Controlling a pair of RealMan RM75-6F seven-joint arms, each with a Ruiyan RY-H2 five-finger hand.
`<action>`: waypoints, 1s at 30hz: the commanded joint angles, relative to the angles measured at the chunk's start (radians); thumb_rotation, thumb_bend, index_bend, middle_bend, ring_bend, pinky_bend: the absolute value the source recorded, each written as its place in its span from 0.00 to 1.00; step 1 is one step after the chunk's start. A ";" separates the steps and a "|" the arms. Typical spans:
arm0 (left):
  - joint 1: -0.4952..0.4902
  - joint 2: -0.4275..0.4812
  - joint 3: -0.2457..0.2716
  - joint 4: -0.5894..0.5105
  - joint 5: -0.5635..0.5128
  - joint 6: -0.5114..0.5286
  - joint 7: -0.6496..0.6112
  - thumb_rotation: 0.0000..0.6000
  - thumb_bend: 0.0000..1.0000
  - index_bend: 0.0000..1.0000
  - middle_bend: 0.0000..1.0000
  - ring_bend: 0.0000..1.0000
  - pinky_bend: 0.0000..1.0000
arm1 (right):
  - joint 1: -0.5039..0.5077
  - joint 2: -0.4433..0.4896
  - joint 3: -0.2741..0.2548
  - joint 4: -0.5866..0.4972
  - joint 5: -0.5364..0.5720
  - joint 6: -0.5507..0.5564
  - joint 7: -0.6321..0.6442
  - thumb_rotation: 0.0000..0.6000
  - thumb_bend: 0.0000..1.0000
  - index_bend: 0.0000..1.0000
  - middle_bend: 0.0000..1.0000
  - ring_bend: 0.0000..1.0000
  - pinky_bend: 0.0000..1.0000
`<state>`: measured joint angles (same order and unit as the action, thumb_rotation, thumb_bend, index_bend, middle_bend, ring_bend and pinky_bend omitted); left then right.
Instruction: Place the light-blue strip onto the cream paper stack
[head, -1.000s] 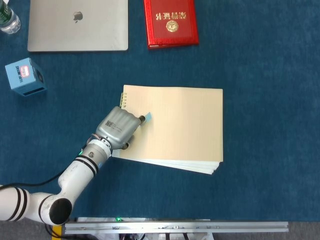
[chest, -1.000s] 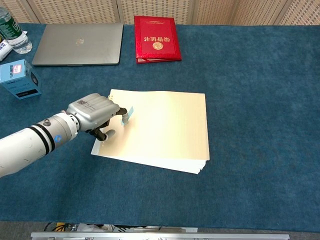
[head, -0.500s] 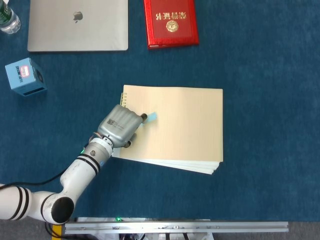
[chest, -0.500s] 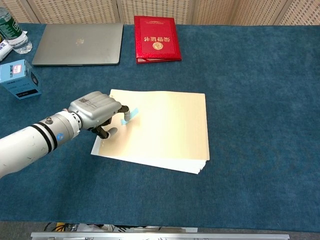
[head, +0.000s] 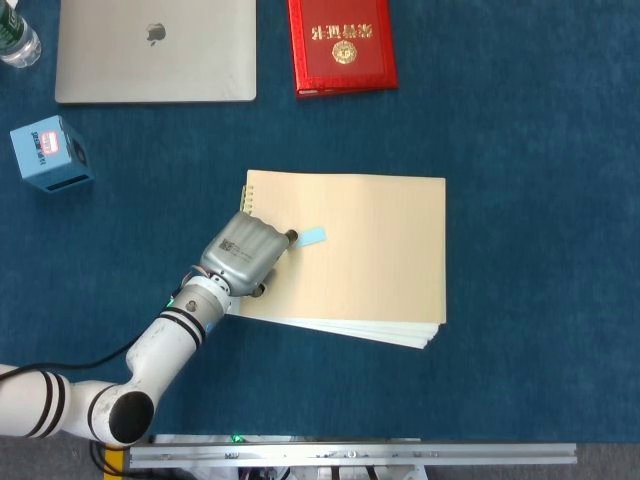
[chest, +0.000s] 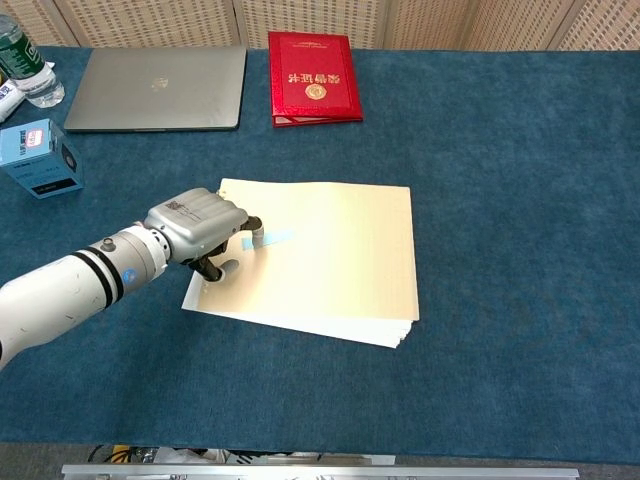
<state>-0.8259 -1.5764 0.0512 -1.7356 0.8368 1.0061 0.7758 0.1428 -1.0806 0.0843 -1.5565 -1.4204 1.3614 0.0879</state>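
My left robot hand (head: 243, 257) sits over the left edge of the cream paper stack (head: 370, 255), fingers curled, fingertips (chest: 256, 233) at the end of the light-blue strip (head: 311, 237). The strip lies nearly flat on the stack's upper-left area. Can't tell if I'm pinching it or just touching. Right robot hand isn't visible. Laptop (head: 155, 50) and red booklet (head: 341, 45) are at the desk's far edge, blue box (head: 52, 153) far left.
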 joint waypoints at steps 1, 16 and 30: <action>0.000 0.006 -0.004 -0.005 -0.001 0.005 -0.001 1.00 0.44 0.30 1.00 1.00 1.00 | 0.000 0.000 0.000 0.001 0.000 0.000 0.001 1.00 0.32 0.46 0.51 0.53 0.51; -0.007 -0.004 0.002 0.011 -0.028 -0.001 0.013 1.00 0.44 0.30 1.00 1.00 1.00 | -0.001 -0.002 0.002 0.008 0.000 -0.001 0.006 1.00 0.32 0.45 0.51 0.53 0.51; -0.007 -0.006 0.006 -0.004 -0.024 0.002 0.014 1.00 0.44 0.30 1.00 1.00 1.00 | -0.001 -0.004 0.002 0.010 -0.001 -0.002 0.006 1.00 0.32 0.46 0.51 0.53 0.51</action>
<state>-0.8318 -1.5806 0.0573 -1.7413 0.8150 1.0101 0.7901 0.1423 -1.0852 0.0859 -1.5461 -1.4212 1.3595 0.0937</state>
